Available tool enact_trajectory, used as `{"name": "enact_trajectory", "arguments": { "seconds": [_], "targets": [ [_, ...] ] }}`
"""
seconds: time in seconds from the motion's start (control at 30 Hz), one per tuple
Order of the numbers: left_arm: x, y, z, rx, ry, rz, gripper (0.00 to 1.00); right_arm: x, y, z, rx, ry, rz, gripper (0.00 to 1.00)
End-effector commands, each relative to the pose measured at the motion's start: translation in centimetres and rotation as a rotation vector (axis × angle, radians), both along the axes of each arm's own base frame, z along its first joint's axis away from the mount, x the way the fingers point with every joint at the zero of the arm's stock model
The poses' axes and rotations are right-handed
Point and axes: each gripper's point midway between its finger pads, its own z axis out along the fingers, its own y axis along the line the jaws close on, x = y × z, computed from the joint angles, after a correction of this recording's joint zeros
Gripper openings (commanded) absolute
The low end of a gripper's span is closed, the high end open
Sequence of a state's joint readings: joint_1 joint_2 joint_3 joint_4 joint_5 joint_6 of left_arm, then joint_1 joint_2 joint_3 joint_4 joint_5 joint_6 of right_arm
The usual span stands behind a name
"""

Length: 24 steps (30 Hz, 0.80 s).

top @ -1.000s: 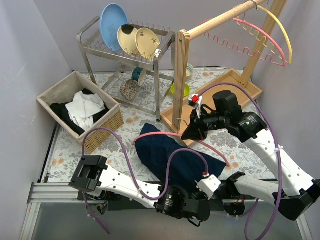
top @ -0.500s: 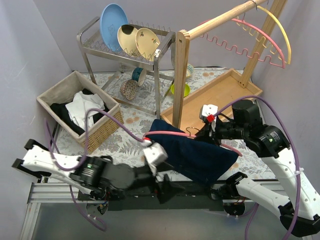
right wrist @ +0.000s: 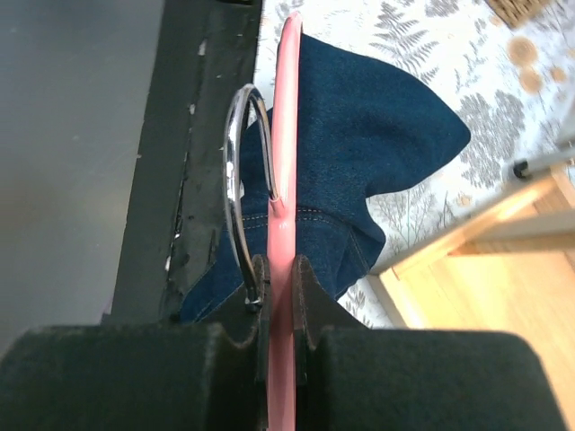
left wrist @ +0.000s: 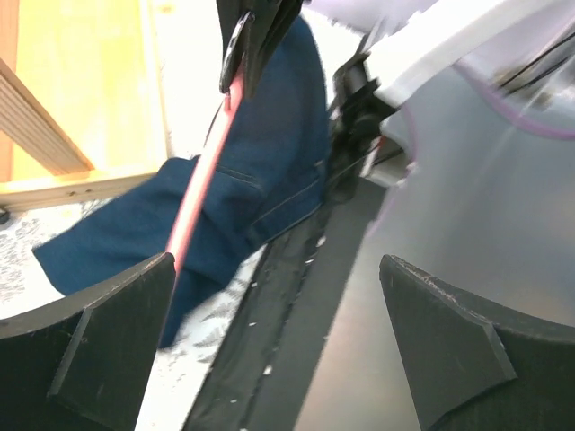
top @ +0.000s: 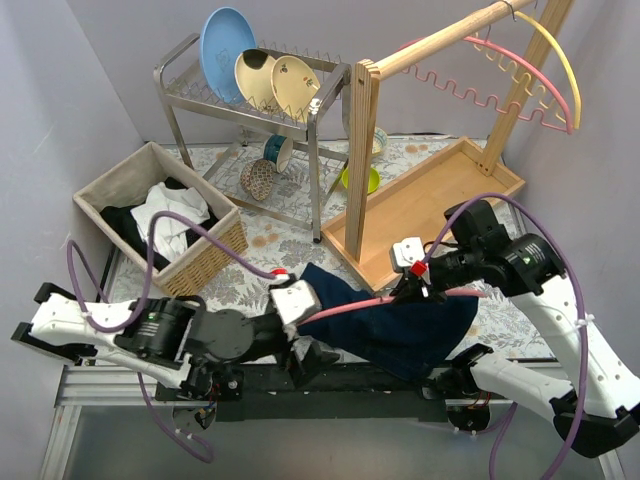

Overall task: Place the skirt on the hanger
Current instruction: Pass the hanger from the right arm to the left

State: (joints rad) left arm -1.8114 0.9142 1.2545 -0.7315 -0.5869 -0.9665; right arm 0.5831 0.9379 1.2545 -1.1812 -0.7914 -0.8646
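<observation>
**Skirt point(top: 400, 335) lies crosswise at the bench's near edge, under the hanger**

The dark blue denim skirt is spread along the near edge of the bench point(top: 270, 235). Its long axis runs left to right in the top view. The left end points up towards the middle of the bench, and the right end fans out wider in front of the wooden tray point(top: 420, 215). Its near side spills over onto the black rail point(top: 250, 375) at the edge.

The pink hanger point(top: 350, 305) crosses over the skirt almost parallel to that axis, its right end a little farther back. Its metal hook point(right wrist: 235, 171) sits beside the bar at the gripped point. Whether the cloth is actually looped over the bar cannot be told.

The right arm rises from its base at the lower right, with its elbow high on the right side, and folds back down and leftward. Its end effector point(right wrist: 279, 278) is clamped tight on the hanger bar right by the hook.

The left arm lies low along the near edge, reaching rightward from the far left. Its end effector point(left wrist: 277, 296) sits just beside the skirt's left end, the jaws spread wide with nothing between them.
</observation>
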Motion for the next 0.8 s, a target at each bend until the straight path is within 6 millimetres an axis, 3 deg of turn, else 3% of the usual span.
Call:
{"name": "enact_trajectory", "arguments": {
  "seconds": [0.0,0.1,0.23,0.3,0.33,0.37,0.4,0.5,0.53,0.6,0.67,0.7,0.73,0.77],
  "targets": [
    [2.6,-3.1,-3.4,0.146,0.001,-0.04,0.98,-0.9,1.5,3.4,0.125,-0.104,0.172,0.01],
    [5.2,-4.3,-4.4,0.148,0.012,-0.051,0.98,-0.5,1.3,3.7,0.112,-0.169,0.194,0.01],
    [5.7,-6.3,-5.7,0.179,0.029,-0.123,0.98,-0.6,0.9,3.9,0.093,-0.194,0.208,0.01],
    [6.5,-7.1,-7.3,0.232,0.043,-0.129,0.92,-0.8,0.8,4.0,0.096,-0.212,0.225,0.01],
    [6.8,-7.3,-7.5,0.239,0.048,-0.135,0.86,-0.9,0.7,3.8,0.093,-0.204,0.225,0.01],
    [5.9,-7.8,-7.5,0.232,0.077,-0.198,0.71,-0.9,0.7,3.6,0.091,-0.204,0.224,0.01],
    [6.3,-8.1,-8.0,0.24,0.09,-0.202,0.61,-0.9,0.6,3.6,0.091,-0.207,0.225,0.01],
    [5.7,-8.5,-8.2,0.236,0.124,-0.247,0.16,-1.0,0.5,3.3,0.081,-0.206,0.218,0.01],
    [5.4,-8.5,-8.2,0.234,0.136,-0.259,0.09,-1.0,0.4,3.2,0.081,-0.208,0.219,0.01],
    [5.0,-8.6,-8.5,0.225,0.163,-0.279,0.0,-0.8,0.5,3.4,0.081,-0.201,0.188,0.01],
    [4.7,-8.7,-7.8,0.179,0.19,-0.272,0.0,-0.3,0.5,3.8,0.083,-0.194,0.136,0.01],
    [4.6,-8.5,-8.2,0.168,0.21,-0.261,0.0,1.1,0.7,4.4,0.087,-0.235,0.077,0.01],
    [4.7,-8.4,-7.8,0.137,0.218,-0.247,0.0,1.4,0.6,4.6,0.084,-0.174,-0.007,0.09],
    [4.7,-8.5,-6.1,0.055,0.235,-0.223,0.0,1.9,0.5,5.1,0.088,-0.176,-0.061,0.16]
  ]
}}
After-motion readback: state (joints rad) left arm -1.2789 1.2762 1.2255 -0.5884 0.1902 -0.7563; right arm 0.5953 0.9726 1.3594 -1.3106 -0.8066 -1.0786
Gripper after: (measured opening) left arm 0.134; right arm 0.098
